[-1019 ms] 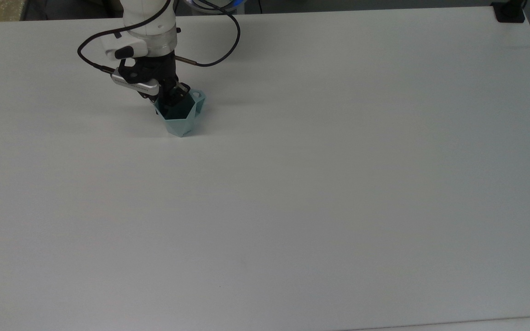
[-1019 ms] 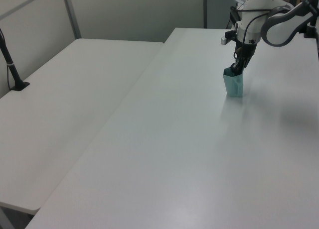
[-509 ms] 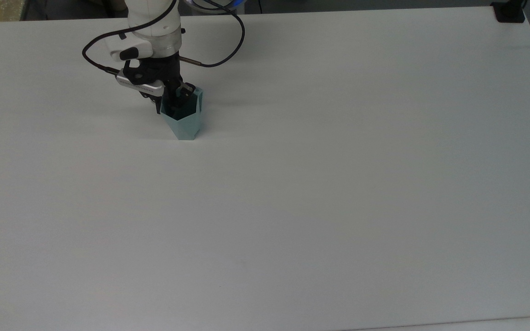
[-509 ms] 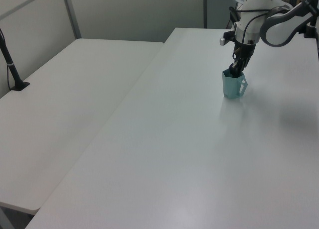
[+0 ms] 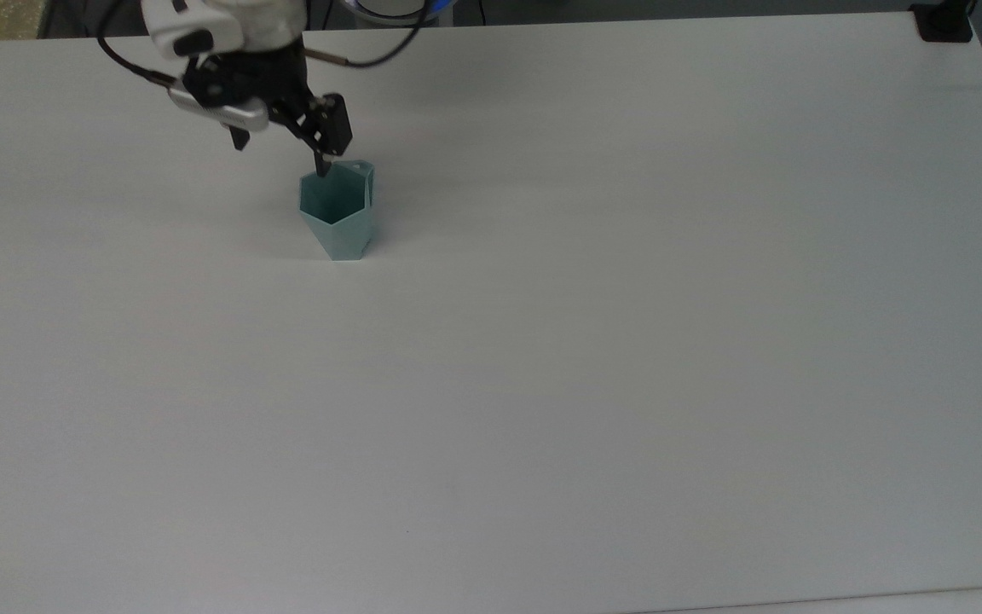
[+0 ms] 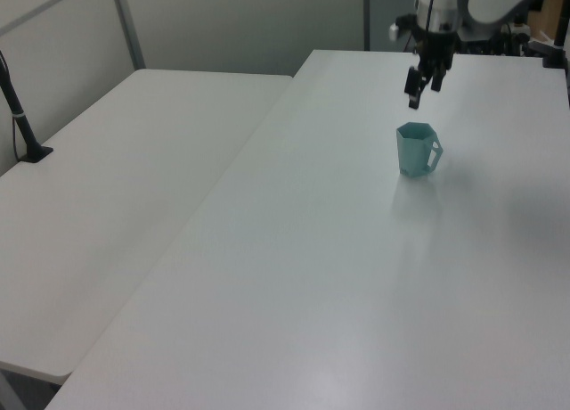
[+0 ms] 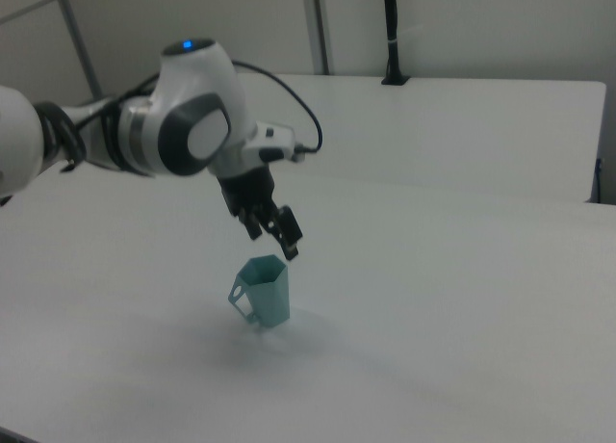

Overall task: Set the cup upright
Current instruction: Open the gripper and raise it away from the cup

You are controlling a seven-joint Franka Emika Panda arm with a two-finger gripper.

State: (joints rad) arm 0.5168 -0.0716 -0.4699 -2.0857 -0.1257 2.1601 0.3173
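The pale teal faceted cup (image 5: 336, 215) stands upright on the white table (image 5: 627, 341), mouth up. Its handle points to the left view's right (image 6: 435, 156) and to the right view's left (image 7: 241, 301). My gripper (image 5: 281, 153) hangs just above and slightly behind the cup's rim, open, with nothing between its fingers. In the left view the gripper (image 6: 422, 91) is clear of the cup (image 6: 414, 151). In the right view the gripper (image 7: 272, 240) hovers a short way over the cup (image 7: 267, 291).
A second white table (image 6: 116, 205) adjoins on the left view's left, with a black clamped post (image 6: 20, 116) on it. A black mount (image 5: 943, 21) sits at the top view's far right corner. The arm's cable (image 5: 372, 58) loops behind the gripper.
The gripper has opened, let go of the cup's rim and risen up and back. The cup, first tilted in the grip, now stands upright on its own.
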